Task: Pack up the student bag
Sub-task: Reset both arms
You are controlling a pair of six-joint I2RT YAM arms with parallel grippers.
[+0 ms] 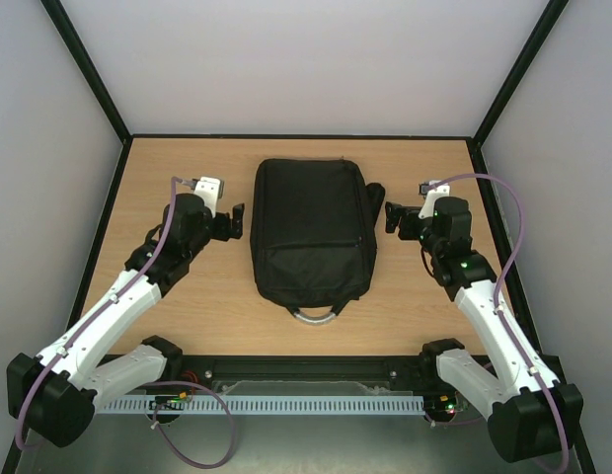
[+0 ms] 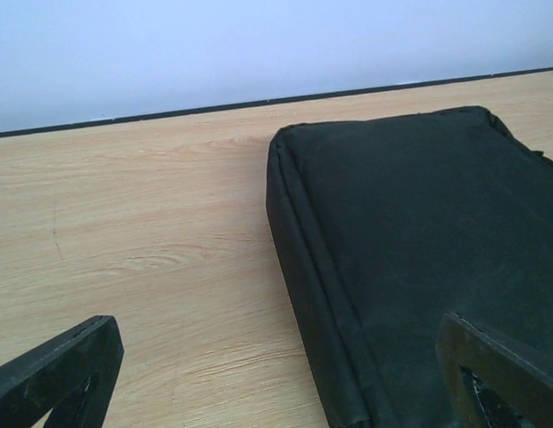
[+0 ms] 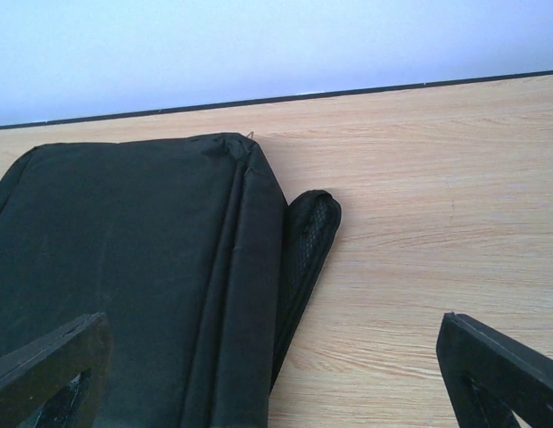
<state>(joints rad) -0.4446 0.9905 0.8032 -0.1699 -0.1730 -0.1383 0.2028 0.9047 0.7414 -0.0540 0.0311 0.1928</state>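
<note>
Left fingers (image 2: 67, 370) and right fingers (image 3: 495, 366) spread, empty, flanking student bag (image 1: 312, 232); slack fabric could bunch or slide if pinched.

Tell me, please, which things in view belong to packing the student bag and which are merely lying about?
For the job: the large black soft fabric backpack, lying flat; the left hand and right hand, both open, one beside each long edge.
Just lying about: no loose item shows; only the light wooden tabletop underneath.
</note>
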